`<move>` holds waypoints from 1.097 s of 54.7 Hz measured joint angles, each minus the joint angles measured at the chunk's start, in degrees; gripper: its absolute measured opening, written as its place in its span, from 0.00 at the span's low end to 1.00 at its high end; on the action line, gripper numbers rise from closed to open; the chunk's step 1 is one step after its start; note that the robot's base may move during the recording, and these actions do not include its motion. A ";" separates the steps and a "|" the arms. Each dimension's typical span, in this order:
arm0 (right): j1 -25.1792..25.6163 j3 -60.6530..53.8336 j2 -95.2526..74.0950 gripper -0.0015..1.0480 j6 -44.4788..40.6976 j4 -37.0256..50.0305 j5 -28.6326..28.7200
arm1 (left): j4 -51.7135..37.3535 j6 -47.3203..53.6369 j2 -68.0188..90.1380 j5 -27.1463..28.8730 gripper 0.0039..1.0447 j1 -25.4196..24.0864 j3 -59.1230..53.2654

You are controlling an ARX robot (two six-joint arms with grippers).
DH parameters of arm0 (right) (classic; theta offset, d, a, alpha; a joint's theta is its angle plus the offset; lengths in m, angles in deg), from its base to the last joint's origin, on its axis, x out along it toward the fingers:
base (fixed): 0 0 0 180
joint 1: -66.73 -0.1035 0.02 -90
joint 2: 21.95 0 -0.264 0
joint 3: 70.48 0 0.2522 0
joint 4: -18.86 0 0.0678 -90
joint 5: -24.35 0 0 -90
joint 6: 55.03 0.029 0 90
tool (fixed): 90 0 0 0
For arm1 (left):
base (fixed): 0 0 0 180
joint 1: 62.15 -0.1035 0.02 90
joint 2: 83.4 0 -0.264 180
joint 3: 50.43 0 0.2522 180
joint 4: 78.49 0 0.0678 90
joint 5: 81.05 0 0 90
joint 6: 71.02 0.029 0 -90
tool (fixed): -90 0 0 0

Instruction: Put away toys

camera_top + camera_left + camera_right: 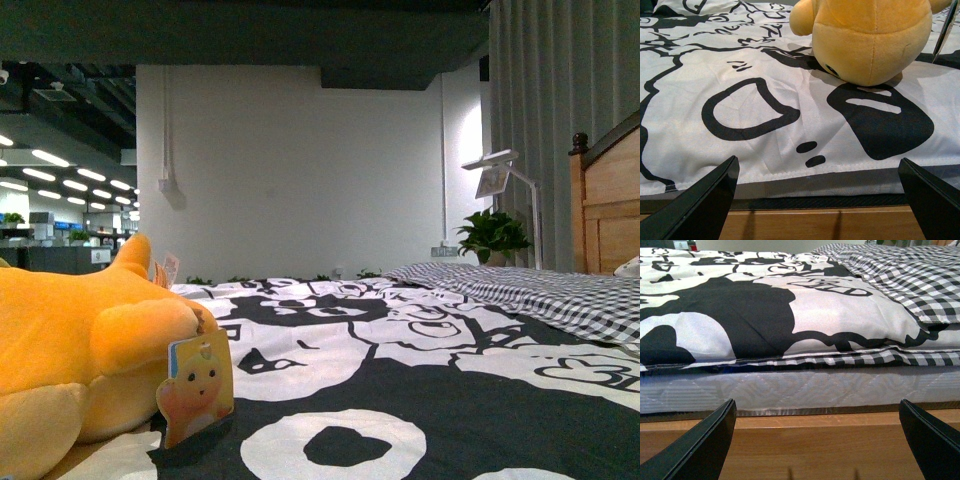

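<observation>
Left gripper (817, 159) hangs with its jaws spread wide and nothing between them, low at the near edge of the bed, and the plush (870, 40) lies straight ahead of it but well apart. The orange-yellow plush rests on the black-and-white cover (740, 65), its rounded bulk pressing into the fabric, with one dark glossy eye just showing at its underside in the left wrist view. In the front view the plush (60, 350) fills the lower left corner, a pointed ear up and a paper tag (197, 385) dangling off its near side. I judge the step in hand to be the reach for the plush, with no grasp begun. The next move calls for the left arm to go forward over the cover's hem and rise somewhat, so that the open jaws can straddle a soft part narrow enough to pinch, such as a limb or an ear, since the body looks too broad for the opening. The stuffing should give, so a firm close is needed, and the loose cover could be caught along with it. Right gripper (817, 401) is likewise open and empty, facing the mattress (790, 390) and wooden frame (815, 445) further right, with a checked sheet (900, 275) beyond; no plush shows in that view. Nowhere to put the plush is visible in any view.
</observation>
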 joint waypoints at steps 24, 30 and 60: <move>0.00 0.00 0.02 0.94 0.02 0.00 -0.22 | 0.00 0.00 0.00 -0.04 0.94 -0.02 0.00; -0.02 0.00 0.02 0.94 0.00 0.00 -0.04 | 0.00 0.00 -0.02 0.04 0.94 -0.02 0.00; 0.00 0.00 0.02 0.94 0.00 0.02 -0.02 | 0.00 0.11 0.07 0.00 0.94 -0.02 0.00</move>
